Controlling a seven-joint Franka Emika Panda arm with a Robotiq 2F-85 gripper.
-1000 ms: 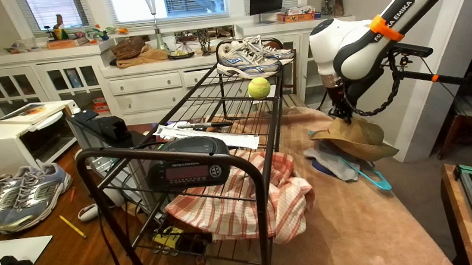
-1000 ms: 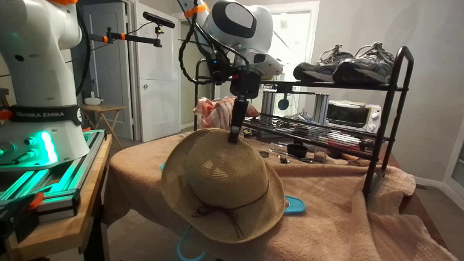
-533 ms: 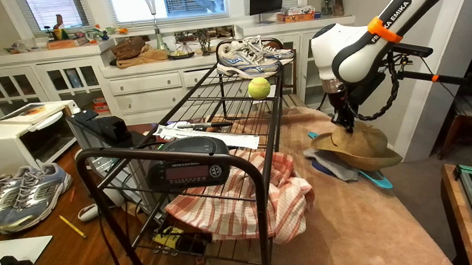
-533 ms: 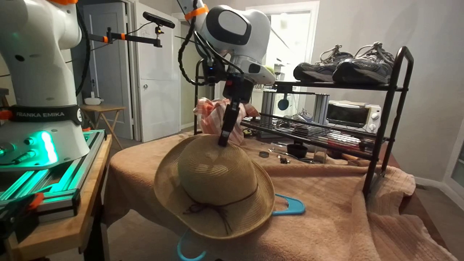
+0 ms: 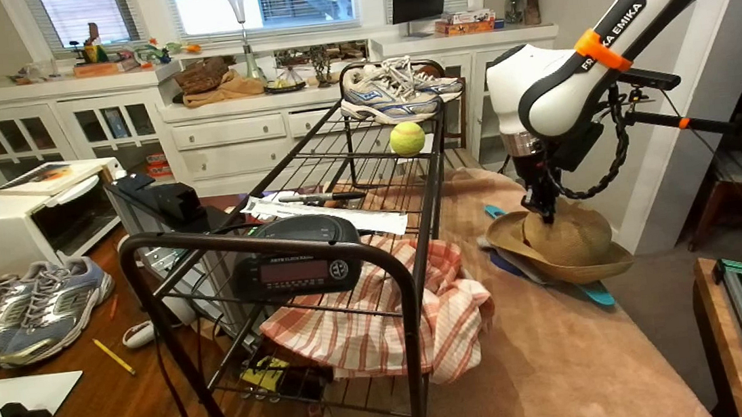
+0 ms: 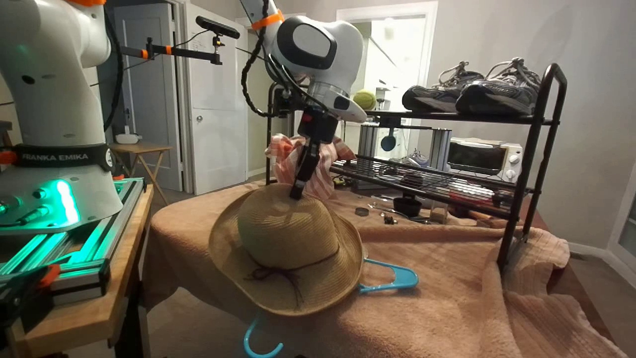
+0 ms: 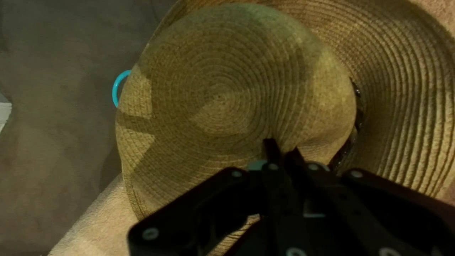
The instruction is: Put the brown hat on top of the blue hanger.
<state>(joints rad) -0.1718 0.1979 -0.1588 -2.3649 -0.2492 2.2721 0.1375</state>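
Observation:
The brown hat point(image 5: 571, 237) is a tan straw hat with a dark cord, crown up and tilted, over the near table edge. It also shows in an exterior view point(image 6: 288, 233) and fills much of the wrist view point(image 7: 220, 96). My gripper point(image 7: 283, 147) is shut on a fold of the crown; in both exterior views its fingertips point(image 5: 547, 217) point(image 6: 296, 195) meet the crown. The blue hanger point(image 6: 405, 278) lies under the hat. One end sticks out past the brim, and its hook point(image 6: 263, 352) hangs beyond the table edge. The hanger's middle is hidden. I cannot tell whether the brim touches it.
A dark wire rack point(image 5: 435, 202) holds shoes point(image 5: 391, 94), a tennis ball point(image 5: 407, 139) and a clock radio point(image 5: 298, 263). A checked cloth point(image 5: 383, 330) hangs from it. A blue and grey cloth point(image 5: 504, 264) lies partly under the hat. The table bears a peach blanket point(image 6: 437, 268).
The gripper and hat have moved lower and come flatter over the hanger. In an exterior view they shifted left, so more of the hanger's end shows. The grip on the crown is the same.

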